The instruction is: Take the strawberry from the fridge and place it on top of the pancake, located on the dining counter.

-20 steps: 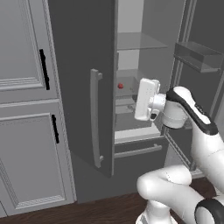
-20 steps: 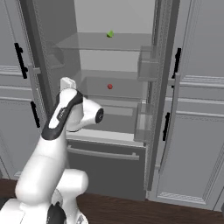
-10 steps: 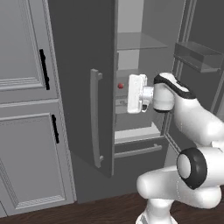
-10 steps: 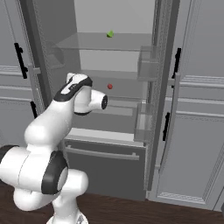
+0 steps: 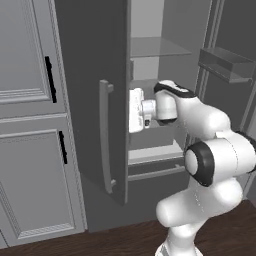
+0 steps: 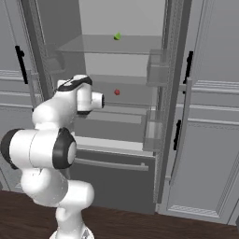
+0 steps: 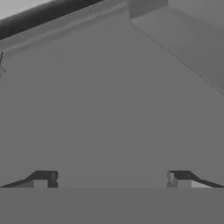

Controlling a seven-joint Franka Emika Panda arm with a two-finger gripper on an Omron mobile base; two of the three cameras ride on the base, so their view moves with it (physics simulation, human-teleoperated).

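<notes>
Ahead, beyond my empty, spread end effector [image 7: 111,179], the strawberry [image 6: 117,92] in the fridge [image 6: 121,70] looks light, soft; pinch sides gently.

- The robot arm [image 5: 210,150] is glossy white, built of rounded, bulbous segments that swell at each joint.
- Dark charcoal rings and round caps [image 6: 63,148] mark the joints between the white shells.
- A thin black band [image 5: 172,90] curves across the top of the wrist segment.
- The hand [image 5: 136,110] is a flat, boxy white block, joined to the wrist by a short grey collar.
- In the hand view, two small dark finger tips [image 7: 43,178] with pale grey faces rise, set wide apart.
</notes>
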